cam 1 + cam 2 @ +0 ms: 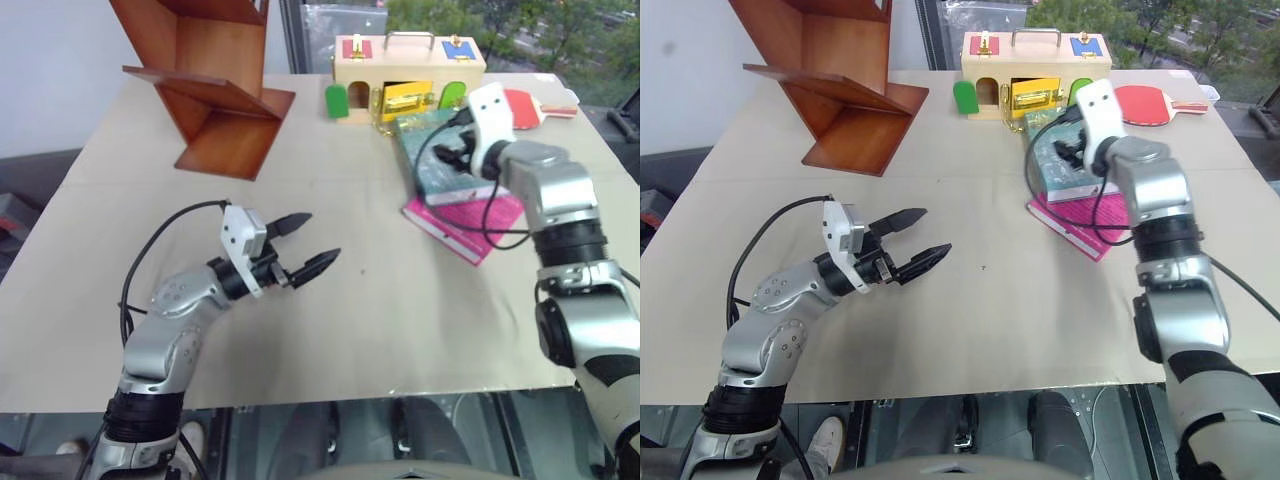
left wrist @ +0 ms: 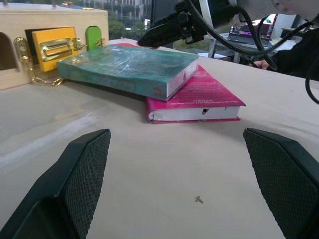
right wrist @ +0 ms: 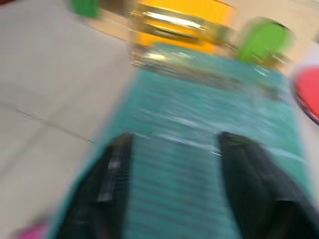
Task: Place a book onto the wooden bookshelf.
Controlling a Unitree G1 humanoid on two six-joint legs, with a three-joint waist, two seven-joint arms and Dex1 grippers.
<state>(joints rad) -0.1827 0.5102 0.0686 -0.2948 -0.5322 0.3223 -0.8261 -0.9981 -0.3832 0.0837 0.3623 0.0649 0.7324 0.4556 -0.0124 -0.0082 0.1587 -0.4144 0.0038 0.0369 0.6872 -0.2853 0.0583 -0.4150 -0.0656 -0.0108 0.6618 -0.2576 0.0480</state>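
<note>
On the pale bench (image 1: pixel 330 330), seen from the head camera, the thick teal-green patterned book (image 1: pixel 432 160) lies flat atop a thinner magenta-pink book (image 1: pixel 470 225), beside a pale wooden box with coloured doors (image 1: pixel 408 72). The reddish-brown zigzag wooden bookshelf (image 1: pixel 215 90) stands well apart, at the far left. The right pincer (image 1: pixel 452 152) hovers over the teal book; the left pincer (image 1: pixel 305 243) waits with fingers apart, empty.

From the left wrist, the teal book (image 2: pixel 129 67) overhangs the pink one (image 2: pixel 199 99), its edge exposed.

From the right wrist, blurred black fingers (image 3: pixel 112 184) stand apart above the cover, gripping nothing.

A good grasp would likely take the overhanging edge, leaving the pink book behind.
</note>
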